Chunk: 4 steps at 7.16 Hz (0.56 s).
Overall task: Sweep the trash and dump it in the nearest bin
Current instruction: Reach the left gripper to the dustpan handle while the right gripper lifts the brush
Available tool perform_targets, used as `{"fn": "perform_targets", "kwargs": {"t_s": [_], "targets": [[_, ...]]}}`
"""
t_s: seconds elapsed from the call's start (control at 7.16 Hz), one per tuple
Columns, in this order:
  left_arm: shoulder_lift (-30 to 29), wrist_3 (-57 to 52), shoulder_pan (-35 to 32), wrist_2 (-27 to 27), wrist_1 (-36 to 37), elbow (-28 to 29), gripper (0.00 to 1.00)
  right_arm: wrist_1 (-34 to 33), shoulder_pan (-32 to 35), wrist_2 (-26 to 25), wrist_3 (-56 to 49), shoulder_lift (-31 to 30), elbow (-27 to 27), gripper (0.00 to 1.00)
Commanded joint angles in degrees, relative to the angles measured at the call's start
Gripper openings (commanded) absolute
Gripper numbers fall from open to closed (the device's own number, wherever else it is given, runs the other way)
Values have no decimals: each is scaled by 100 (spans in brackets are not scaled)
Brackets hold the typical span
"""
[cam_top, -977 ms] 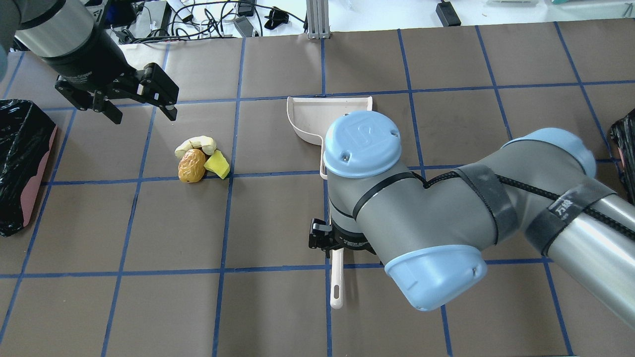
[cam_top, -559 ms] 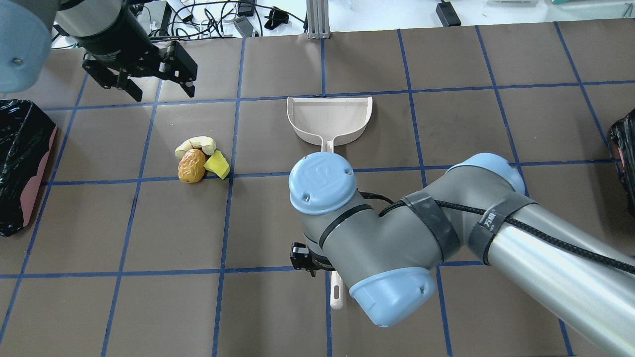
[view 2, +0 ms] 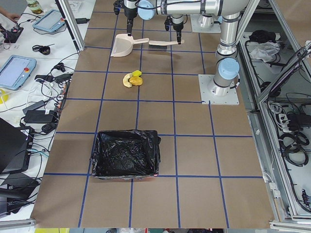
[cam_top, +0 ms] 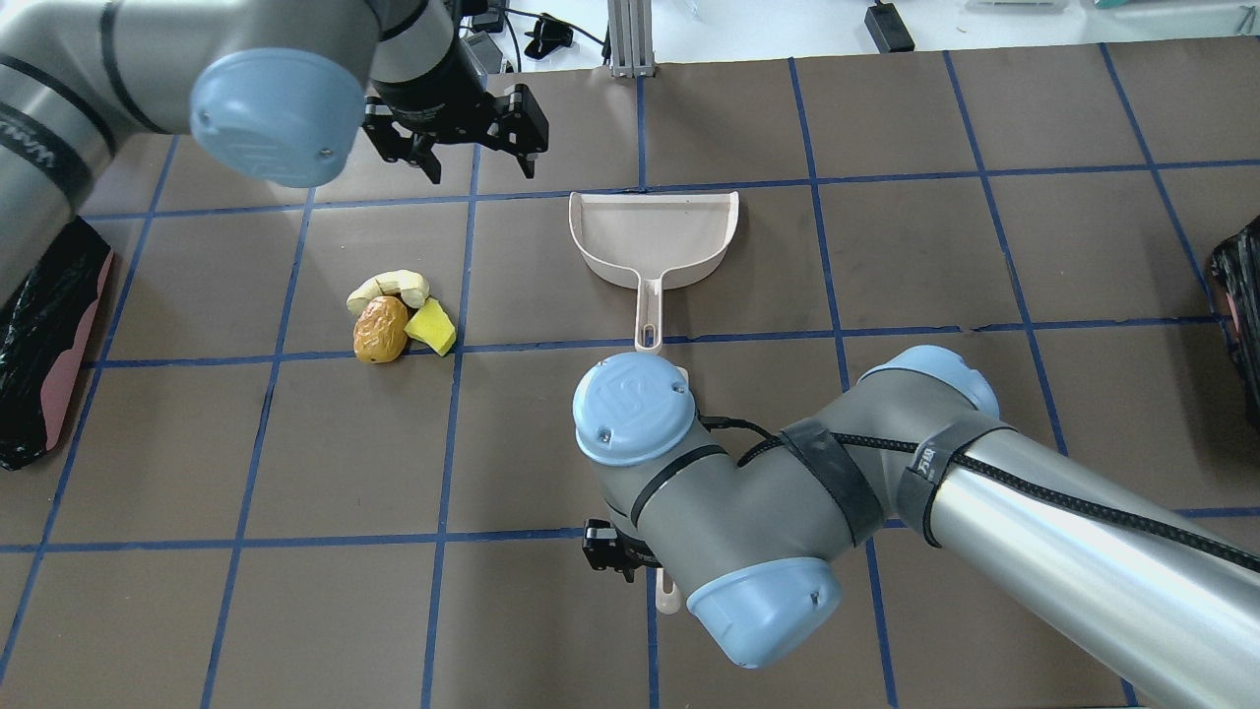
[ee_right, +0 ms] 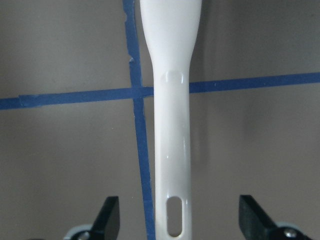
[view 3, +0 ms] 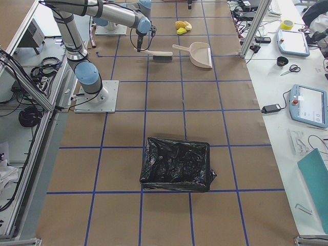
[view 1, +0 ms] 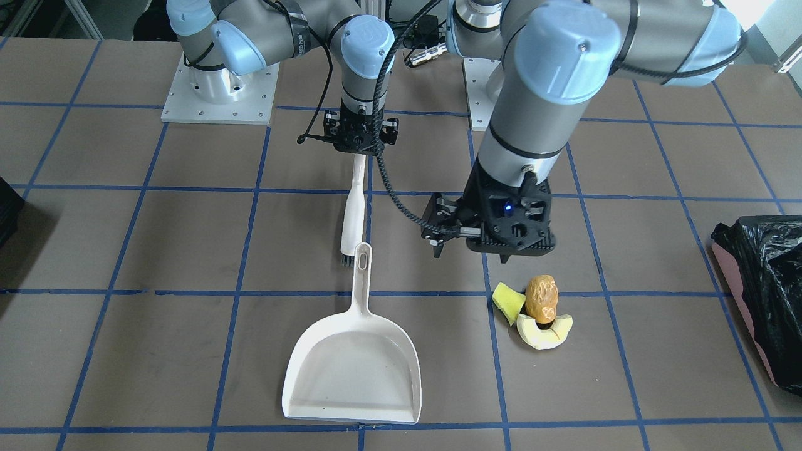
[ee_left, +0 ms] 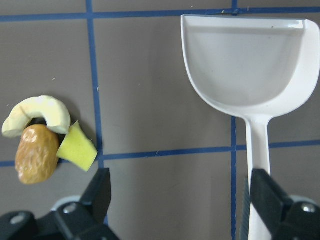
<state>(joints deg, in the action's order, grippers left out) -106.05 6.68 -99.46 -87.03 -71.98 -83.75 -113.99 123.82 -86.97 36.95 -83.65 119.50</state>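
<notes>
The trash lies in one pile: a brown wrinkled lump [cam_top: 380, 329], a yellow-green wedge [cam_top: 431, 327] and a pale rind slice [cam_top: 391, 288]. The pile also shows in the left wrist view [ee_left: 36, 154]. My left gripper [cam_top: 477, 162] is open and empty, held high over the table between the pile and the cream dustpan [cam_top: 655, 236]. My right gripper [view 1: 358, 134] is open, low over the white brush [view 1: 353, 210] lying on the table. Its fingers [ee_right: 107, 220] stand on either side of the brush handle [ee_right: 172, 150] without touching it. The bin [cam_top: 39, 335], pink with a black bag, stands at the left edge.
A second black-lined bin [cam_top: 1242, 315] stands at the table's right edge. The brush's bristle end lies against the dustpan's handle tip [view 1: 362, 250]. Blue tape lines grid the brown table. Cables and devices lie beyond the far edge [cam_top: 472, 30].
My left gripper has moved right and toward the far edge, from left of the trash to near the dustpan. My right arm has drawn back along the brush handle toward its end.
</notes>
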Motion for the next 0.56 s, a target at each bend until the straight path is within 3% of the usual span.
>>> {"fn": "perform_targets", "kwargs": {"t_s": [0.0, 0.28, 0.42], "targets": [[-554, 357, -397, 2, 690, -1, 100, -237, 2, 5, -21, 50, 108, 61], [-924, 562, -879, -355, 878, -9, 99, -237, 2, 5, -30, 50, 100, 9], [-1022, 545, -960, -454, 879, -18, 100, -237, 2, 5, -30, 50, 100, 0]]}}
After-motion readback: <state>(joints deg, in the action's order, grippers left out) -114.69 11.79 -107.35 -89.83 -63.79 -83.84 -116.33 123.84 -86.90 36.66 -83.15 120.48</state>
